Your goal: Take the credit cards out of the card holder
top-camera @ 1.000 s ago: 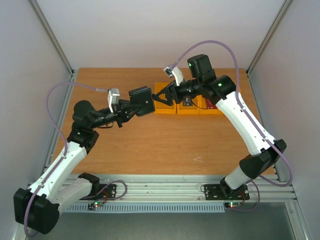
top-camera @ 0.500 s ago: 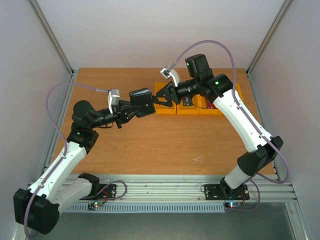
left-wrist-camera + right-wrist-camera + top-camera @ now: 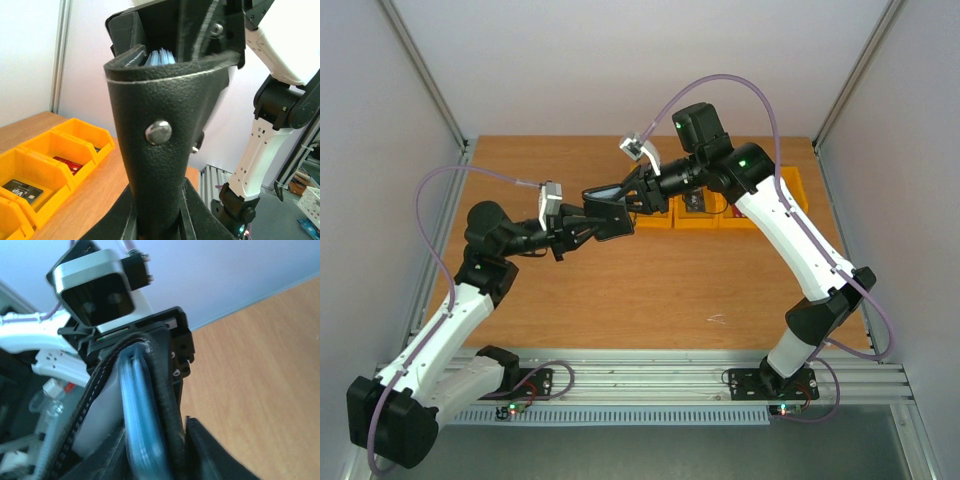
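Note:
My left gripper (image 3: 578, 225) is shut on the lower end of the black card holder (image 3: 608, 215) and holds it above the table. In the left wrist view the card holder (image 3: 160, 100) stands upright between my fingers, a metal stud on its face. Blue credit cards (image 3: 159, 56) show in its open top. My right gripper (image 3: 632, 197) reaches into that top. In the right wrist view its jaws (image 3: 152, 440) straddle the blurred blue credit cards (image 3: 140, 405) and one black leaf of the card holder (image 3: 162, 375). A thin gap remains at the right finger.
Yellow bins (image 3: 698, 222) stand in a row at the back of the wooden table. In the left wrist view one bin (image 3: 45, 150) holds a dark card (image 3: 22, 187), and the bin beside it holds a red card (image 3: 70, 164). Grey walls close off both sides.
My right gripper has moved left from over the bins to the card holder's open top, and its jaws have narrowed. The card holder has tipped flatter in the left gripper.

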Motion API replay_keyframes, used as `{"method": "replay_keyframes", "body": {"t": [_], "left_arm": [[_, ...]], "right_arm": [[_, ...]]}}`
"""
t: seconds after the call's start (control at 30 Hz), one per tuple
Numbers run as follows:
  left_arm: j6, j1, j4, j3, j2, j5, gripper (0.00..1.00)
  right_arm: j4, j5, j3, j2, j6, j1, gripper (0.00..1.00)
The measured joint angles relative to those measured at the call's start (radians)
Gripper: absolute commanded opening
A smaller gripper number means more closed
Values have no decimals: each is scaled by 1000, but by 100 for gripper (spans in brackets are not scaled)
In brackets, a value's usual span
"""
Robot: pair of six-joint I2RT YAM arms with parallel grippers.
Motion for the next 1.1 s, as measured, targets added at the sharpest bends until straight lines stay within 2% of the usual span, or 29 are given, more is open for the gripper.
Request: {"method": "replay_keyframes", "body": {"t": [0.07, 0.1, 0.2, 0.23, 0.27, 0.37, 0.43, 0.5, 0.57, 0.6, 0.63, 0.73, 0.8, 0.9, 1.1], "left_arm": [[2, -2, -2, 0, 0, 4, 5], [-4, -2, -5, 0, 0, 8, 13], [-20, -2, -5, 0, 0, 13, 59], [-12, -2, -8, 0, 0, -2, 71], [-8, -2, -11, 0, 0, -24, 76], [9, -2, -37, 0, 0, -141, 79], [29, -2, -66, 0, 0, -245, 79], [55, -2, -100, 0, 0, -356, 80], [88, 0, -132, 0, 0, -426, 88], [127, 0, -160, 0, 0, -470, 97], [127, 0, -161, 0, 0, -472, 99], [166, -33, -166, 0, 1, -483, 99], [184, -61, -166, 0, 2, -490, 99], [196, -84, -164, 0, 2, -540, 99], [175, -84, -170, 0, 7, -695, 99]], "right_arm": [[-10, 14, -1, 0, -10, -1, 5], [-13, 19, -1, 0, -18, -1, 2], [-16, 25, -2, -2, -40, 1, 1], [-16, 40, -3, -4, -31, 2, 1], [-18, 62, -8, -6, -17, 3, 1], [-19, 184, -22, -7, 34, 8, 1], [-27, 330, -24, -6, 90, 13, 1], [-55, 518, -6, 0, 159, 27, 1], [-103, 712, 40, 20, 222, 44, 1], [-171, 1025, 132, 69, 315, 106, 1], [-173, 1036, 134, 70, 319, 109, 1], [-202, 1286, 204, 120, 332, 216, 1], [-190, 1379, 253, 166, 332, 298, 1], [-191, 1427, 311, 227, 333, 370, 1], [-195, 1451, 343, 259, 345, 364, 1]]}}
